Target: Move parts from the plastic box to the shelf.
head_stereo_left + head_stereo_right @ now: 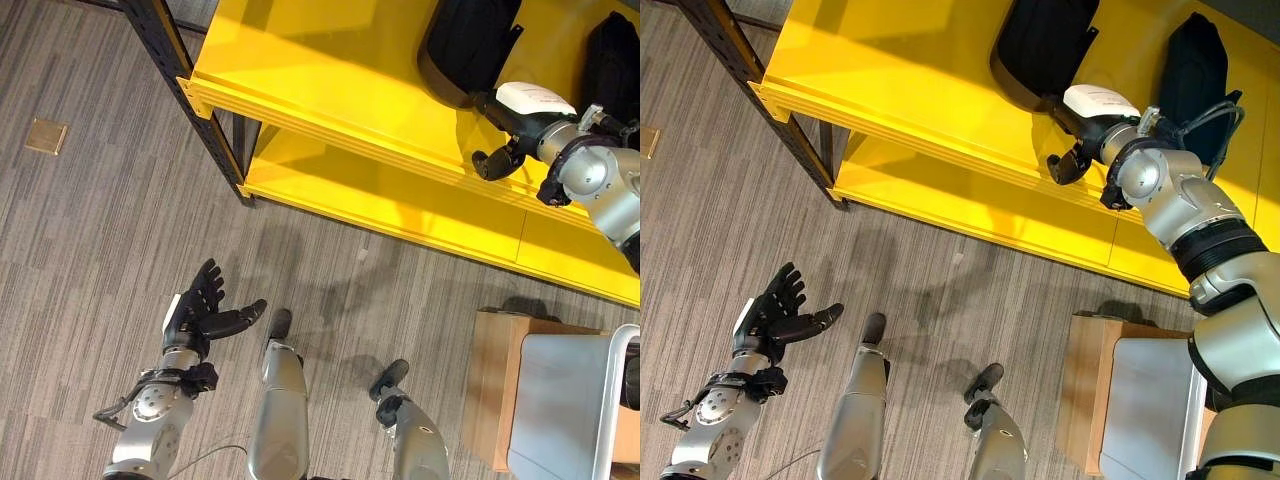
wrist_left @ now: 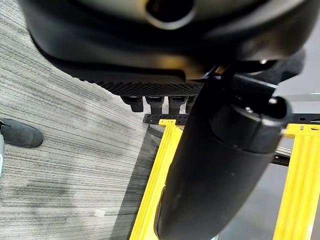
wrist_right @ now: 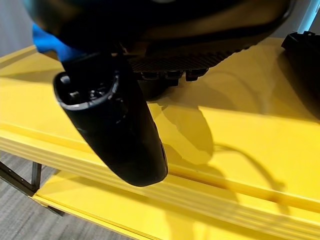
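Note:
Two black parts lie on the top level of the yellow shelf (image 1: 330, 70): one (image 1: 1040, 40) just beyond my right hand, the other (image 1: 1195, 70) further right. My right hand (image 1: 1085, 120), with its white cover, hovers over the shelf's front part. Its fingers are relaxed toward the nearer part and hold nothing; in the right wrist view yellow shelf (image 3: 240, 125) lies under it. The grey plastic box (image 1: 560, 400) stands at the lower right on a cardboard box (image 1: 490, 380). My left hand (image 1: 205, 310) hangs open, palm sideways, over the carpet.
The shelf's black upright (image 1: 190, 70) stands at its left corner, and a lower yellow level (image 1: 400, 205) sits below the top one. A small brass plate (image 1: 47, 135) is set in the grey carpet at the left.

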